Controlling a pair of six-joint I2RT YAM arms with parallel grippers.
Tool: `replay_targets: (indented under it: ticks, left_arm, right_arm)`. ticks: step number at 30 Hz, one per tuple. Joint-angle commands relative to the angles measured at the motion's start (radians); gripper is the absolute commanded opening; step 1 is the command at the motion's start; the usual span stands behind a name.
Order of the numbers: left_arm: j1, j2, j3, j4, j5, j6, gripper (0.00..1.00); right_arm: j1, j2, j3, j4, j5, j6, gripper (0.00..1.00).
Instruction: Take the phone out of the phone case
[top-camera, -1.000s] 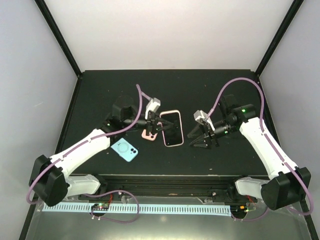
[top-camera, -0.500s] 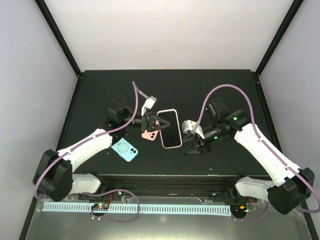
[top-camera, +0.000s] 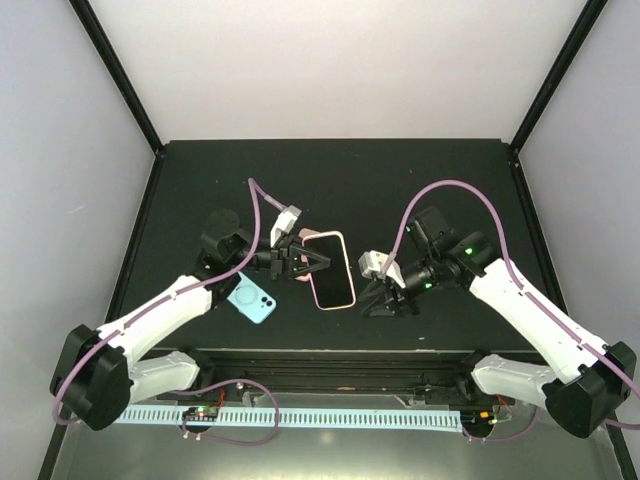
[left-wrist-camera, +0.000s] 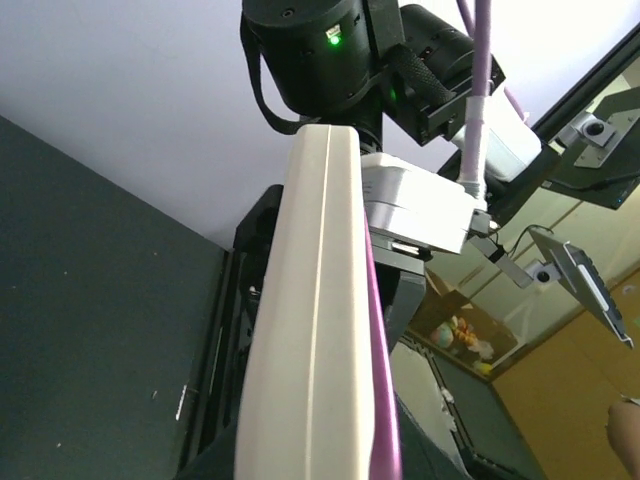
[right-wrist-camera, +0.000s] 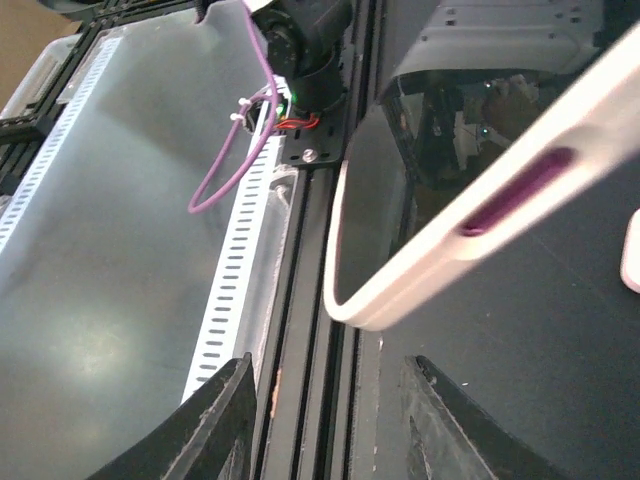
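Observation:
The phone in its cream-pink case (top-camera: 330, 270) is held screen up above the black table, tilted. My left gripper (top-camera: 303, 259) is shut on its left long edge. In the left wrist view the case's cream edge (left-wrist-camera: 315, 330) fills the middle, with a purple strip along its right side, and my own fingers are hidden behind it. My right gripper (top-camera: 383, 296) is open, just right of the phone's near right corner and not touching it. In the right wrist view that rounded corner (right-wrist-camera: 400, 270) hangs above and between my open fingers (right-wrist-camera: 222, 425).
A light blue phone case (top-camera: 252, 298) lies on the table (top-camera: 420, 180) left of the held phone. A pale pink object (right-wrist-camera: 630, 250) shows at the right wrist view's right edge. The table's front rail (top-camera: 330, 360) and a slotted white strip (right-wrist-camera: 240, 270) lie just beyond the right gripper.
The left gripper has carried the cased phone toward the near left. The right gripper has moved left and nearer, closing in on the phone's near corner.

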Motion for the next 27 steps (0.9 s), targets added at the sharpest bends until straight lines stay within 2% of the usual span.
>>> replay_targets:
  ticks: [1, 6, 13, 27]
  left_arm:
    - [0.001, -0.062, -0.011, 0.061, -0.016, 0.026, 0.02]
    - [-0.010, -0.097, -0.033, 0.021, -0.046, 0.070, 0.02]
    - [-0.019, -0.092, -0.034, 0.024, -0.049, 0.069, 0.02]
    - [-0.036, -0.087, -0.041, 0.040, -0.034, 0.057, 0.02]
  right_arm:
    - [0.010, -0.009, 0.003, 0.106, 0.009, 0.145, 0.42]
    - [0.046, -0.008, 0.031, 0.110, 0.037, 0.208, 0.41]
    - [0.105, 0.008, 0.066, 0.089, 0.057, 0.184, 0.39]
    - [0.161, 0.025, 0.091, 0.077, 0.080, 0.138, 0.21]
